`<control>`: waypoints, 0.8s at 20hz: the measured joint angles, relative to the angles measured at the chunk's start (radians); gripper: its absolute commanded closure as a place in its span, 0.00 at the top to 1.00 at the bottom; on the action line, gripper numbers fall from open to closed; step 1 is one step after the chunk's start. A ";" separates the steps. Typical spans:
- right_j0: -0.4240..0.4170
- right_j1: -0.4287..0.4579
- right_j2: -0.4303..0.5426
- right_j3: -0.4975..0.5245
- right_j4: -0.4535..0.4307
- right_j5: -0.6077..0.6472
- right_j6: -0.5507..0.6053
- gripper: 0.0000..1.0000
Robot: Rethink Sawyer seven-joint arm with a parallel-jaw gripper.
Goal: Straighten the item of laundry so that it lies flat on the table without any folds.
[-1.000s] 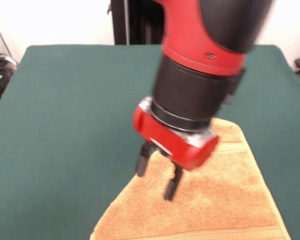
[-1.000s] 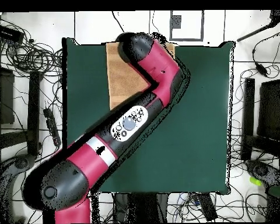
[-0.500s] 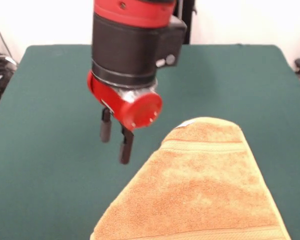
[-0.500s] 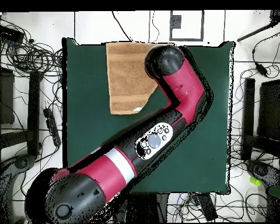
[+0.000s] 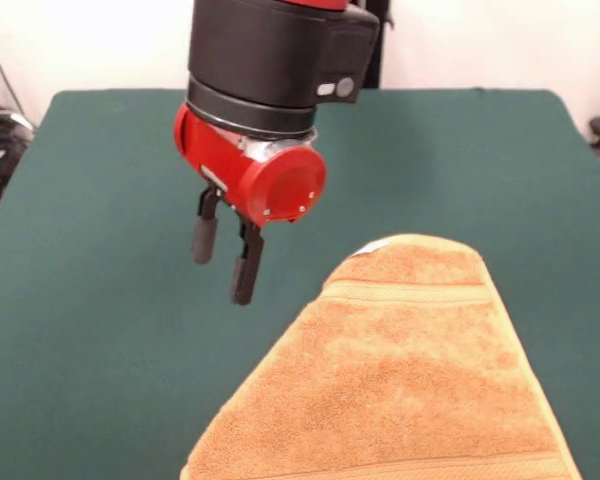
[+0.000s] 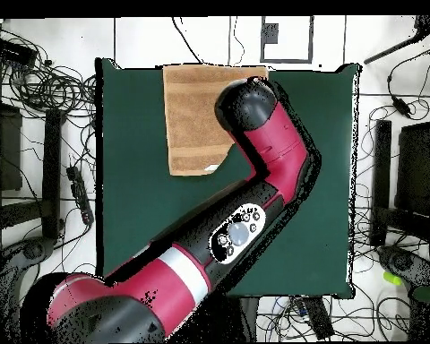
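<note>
Now we see the hand [image 5: 223,266] hanging above the bare green bench [image 5: 100,300], its two dark fingers [image 5: 243,273] parted and grasping nothing. Just beside it, the orange-tan towel [image 5: 410,380] lies at the bench's edge, one corner folded over, showing a white tag [image 5: 372,246].

Towel [image 5: 410,380]: orange-tan terry, flat woven stripe bands near two edges, small white tag at one corner. Surface [image 5: 100,300]: plain dark green cloth. Arm [image 6: 254,170]: red and black; tool [image 5: 223,262] fingers black.
</note>
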 measured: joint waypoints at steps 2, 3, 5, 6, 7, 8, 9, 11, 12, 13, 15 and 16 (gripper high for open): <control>0.002 -0.009 0.016 0.000 -0.016 -0.018 0.000 1.00; 0.005 -0.019 0.034 0.000 -0.031 -0.040 0.000 1.00; 0.005 -0.033 0.068 0.001 -0.064 -0.082 0.000 1.00; 0.006 -0.041 0.084 0.001 -0.080 -0.103 0.000 1.00; 0.005 -0.045 0.095 0.001 -0.094 -0.119 0.000 1.00; 0.002 -0.056 0.127 0.002 -0.130 -0.158 0.000 1.00; 0.001 -0.060 0.138 0.002 -0.141 -0.170 0.000 1.00; -0.006 -0.075 0.179 0.005 -0.179 -0.209 0.000 1.00; -0.010 -0.080 0.193 0.006 -0.191 -0.220 0.000 1.00; -0.016 -0.088 0.212 0.009 -0.208 -0.235 0.000 1.00; -0.036 -0.109 0.262 0.020 -0.251 -0.269 0.000 1.00; -0.046 -0.118 0.281 0.026 -0.272 -0.280 0.000 1.00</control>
